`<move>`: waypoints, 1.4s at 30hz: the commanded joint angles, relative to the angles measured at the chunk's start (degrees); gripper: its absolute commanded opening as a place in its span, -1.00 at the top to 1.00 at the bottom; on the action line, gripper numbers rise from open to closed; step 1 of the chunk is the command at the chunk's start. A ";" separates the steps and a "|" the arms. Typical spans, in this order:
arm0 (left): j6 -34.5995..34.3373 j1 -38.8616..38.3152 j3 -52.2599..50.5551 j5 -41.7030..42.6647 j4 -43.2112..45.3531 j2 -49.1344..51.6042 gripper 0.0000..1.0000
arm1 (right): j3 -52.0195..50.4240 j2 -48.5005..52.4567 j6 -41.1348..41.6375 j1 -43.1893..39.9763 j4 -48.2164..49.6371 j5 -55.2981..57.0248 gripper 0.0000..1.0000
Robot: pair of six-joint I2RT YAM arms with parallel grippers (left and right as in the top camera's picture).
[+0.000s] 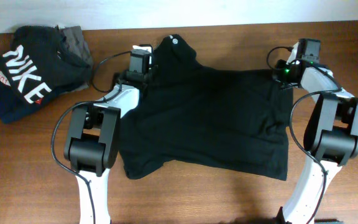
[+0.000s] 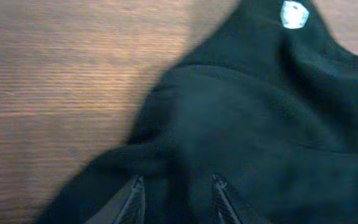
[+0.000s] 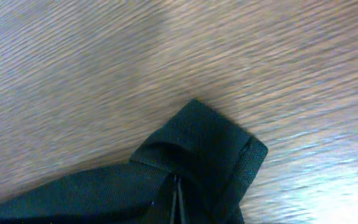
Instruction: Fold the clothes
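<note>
While the T-shirt (image 1: 210, 118) lies spread on the table (image 1: 229, 199) between the two arms, each gripper sits at one far corner of it, and the coming fold turns on that. The right gripper (image 3: 178, 202) is closed on a stitched corner of the cloth at the shirt's far right. From there the rest of the shirt runs away to the robot's left and back toward the bases. The left gripper (image 2: 178, 196) rests on the cloth at the far left, just beside the collar. Its fingers stand apart astride a soft ridge of fabric, and I cannot tell whether they press it or merely straddle it.

The shirt's long axis runs across the table, left to right, so the two ends lie along it. The collar, with its white mark (image 2: 294, 14), juts toward the far edge at the left end. It is much nearer the left arm, ahead and to the right of that arm's fingers. The near edge of the shirt lies well apart from both grippers. I judge that a fold would most easily carry the far edge toward the near one, once the left side has a sure hold.
</note>
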 commanded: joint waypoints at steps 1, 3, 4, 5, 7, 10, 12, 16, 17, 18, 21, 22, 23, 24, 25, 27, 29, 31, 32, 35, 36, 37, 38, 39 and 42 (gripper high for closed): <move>0.96 0.59 -0.04 -0.79 1.22 0.66 0.29 | -0.72 4.37 0.39 -1.25 -1.99 5.35 0.92; 0.98 0.61 -0.04 -0.79 1.68 0.66 0.29 | 0.48 4.31 0.42 -1.14 -3.15 4.90 0.92; 1.49 0.61 -0.04 -0.68 2.32 0.63 0.29 | 1.84 4.17 0.42 -1.14 -4.46 4.04 0.92; 2.05 0.61 -0.04 -0.59 2.78 0.63 0.28 | 3.06 4.07 0.42 -1.14 -5.51 3.34 0.92; 3.19 0.61 0.13 -0.59 3.30 0.52 0.29 | 6.62 3.69 0.44 -1.16 -8.61 2.36 0.92; 4.37 0.61 0.70 -0.59 2.62 -1.16 0.29 | 15.10 2.82 0.39 -1.25 -17.11 2.47 0.90; 4.37 0.61 0.85 -0.57 1.97 -2.97 0.30 | 19.89 2.36 0.39 -1.27 -22.25 2.64 0.71; 4.37 0.61 0.85 -0.59 -3.45 -10.78 0.05 | 33.97 1.97 0.42 -1.62 -37.03 2.62 -0.68; 4.37 0.61 0.85 -0.59 -5.16 -12.68 -0.11 | 36.92 1.97 0.42 -1.70 -40.09 2.62 -0.86; 4.37 0.61 0.85 -0.59 -6.73 -14.45 -0.41 | 39.32 1.97 0.42 -1.81 -42.53 2.60 -0.90; 4.37 0.61 0.85 -0.59 -12.76 -21.49 -0.98 | 48.74 1.97 0.44 -1.90 -52.74 2.56 -0.98; 4.37 0.61 0.85 -0.59 -14.34 -22.97 -0.98 | 50.95 1.97 0.44 -1.90 -55.21 2.32 -0.98; 4.37 0.61 0.85 -0.59 -16.52 -24.87 -0.98 | 53.31 1.97 0.44 -1.86 -58.01 1.68 -0.97; 4.37 0.59 0.85 -0.59 -19.45 -27.04 -0.98 | 55.69 1.97 0.42 -1.84 -61.27 0.07 -0.98; 4.35 0.59 0.85 -0.55 -21.38 -28.17 -0.98 | 57.27 1.97 0.42 -1.84 -63.98 -2.01 -0.98; 4.35 0.59 0.85 0.74 -27.54 -31.28 -0.98 | 59.30 1.97 0.37 -1.84 -69.37 -7.48 -0.98; 4.35 0.59 0.85 2.58 -31.76 -33.16 -0.98 | 59.58 1.97 -1.55 -1.90 -73.72 -11.26 -0.98; 4.26 0.59 0.85 5.20 -38.86 -36.33 -0.98 | 58.23 1.53 -3.67 -1.88 -75.12 -14.10 -0.99; 3.32 0.55 0.85 5.27 -41.79 -38.14 -0.98 | 57.70 1.33 -3.30 -1.51 -75.12 -16.57 -0.99; 0.59 0.55 0.85 4.90 -46.90 -42.36 -0.98 | 57.70 0.42 -0.39 -1.25 -75.12 -18.95 -0.92; -0.22 0.55 0.85 3.82 -48.68 -44.02 -0.98 | 57.70 -0.50 0.92 -1.11 -75.12 -18.14 -0.89; -1.05 0.55 0.85 2.64 -50.36 -45.51 -0.98 | 57.70 -1.16 1.51 -1.07 -75.12 -17.55 -0.89; -1.77 0.42 0.85 1.22 -52.30 -47.34 -0.98 | 57.68 -2.38 2.51 -0.76 -75.12 -15.74 -0.89; -2.60 0.20 0.83 -0.76 -54.53 -49.51 -0.98 | 57.64 -3.91 3.19 -0.39 -75.12 -13.73 -0.89; -5.84 -0.55 0.55 -5.31 -59.45 -54.25 -0.98 | 56.00 -9.01 3.48 1.05 -75.12 -10.01 -0.89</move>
